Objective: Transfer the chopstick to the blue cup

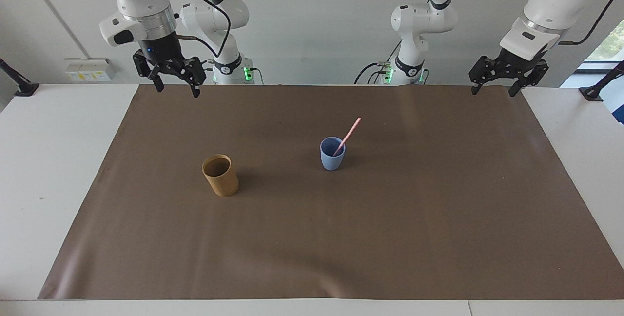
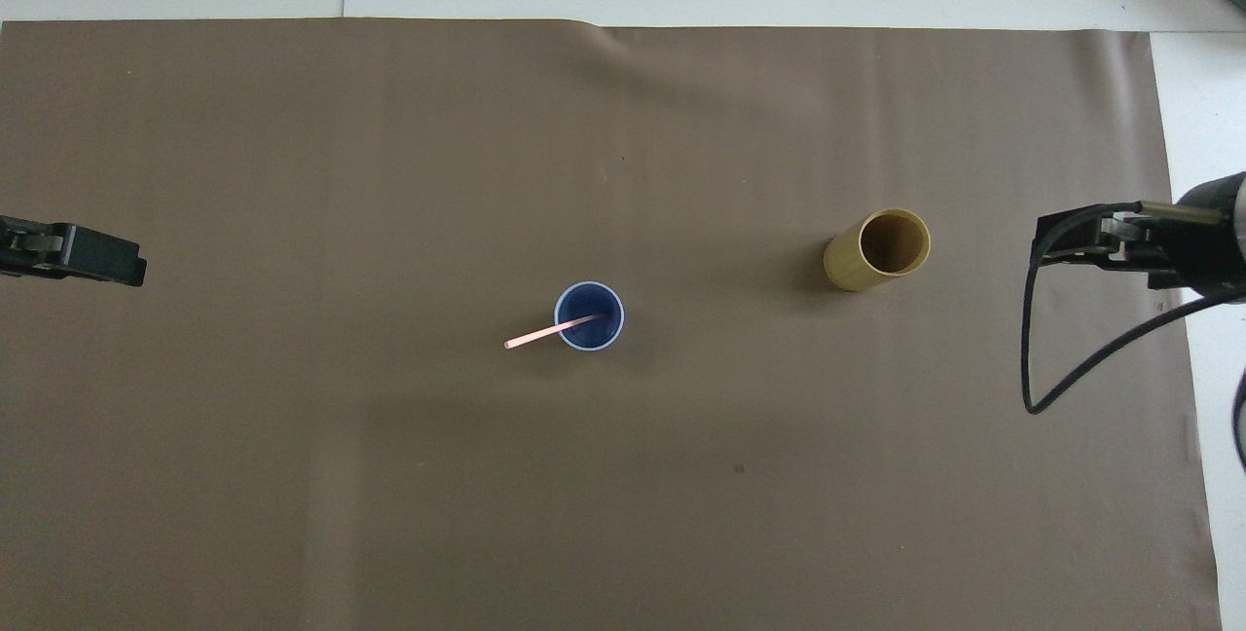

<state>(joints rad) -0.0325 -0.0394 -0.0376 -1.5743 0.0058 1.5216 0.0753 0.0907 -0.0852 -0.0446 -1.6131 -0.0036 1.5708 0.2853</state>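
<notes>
The light blue cup [image 1: 332,159] [image 2: 616,318] stands upright near the middle of the brown mat. A pale pink chopstick [image 1: 350,132] [image 2: 533,337] rests in it, its lower end inside the cup and its upper end leaning over the rim toward the left arm's end of the table. My right gripper [image 1: 176,89] hangs open and empty in the air over the mat, at the right arm's end. My left gripper [image 1: 492,92] waits open and empty over the mat at the left arm's end. Neither gripper touches the cup or the chopstick.
A tan-brown cylindrical cup [image 1: 222,179] [image 2: 849,263] stands upright on the mat [image 1: 390,238], toward the right arm's end from the blue cup. White table shows around the mat. A black cable [image 2: 1032,358] dangles from the right arm.
</notes>
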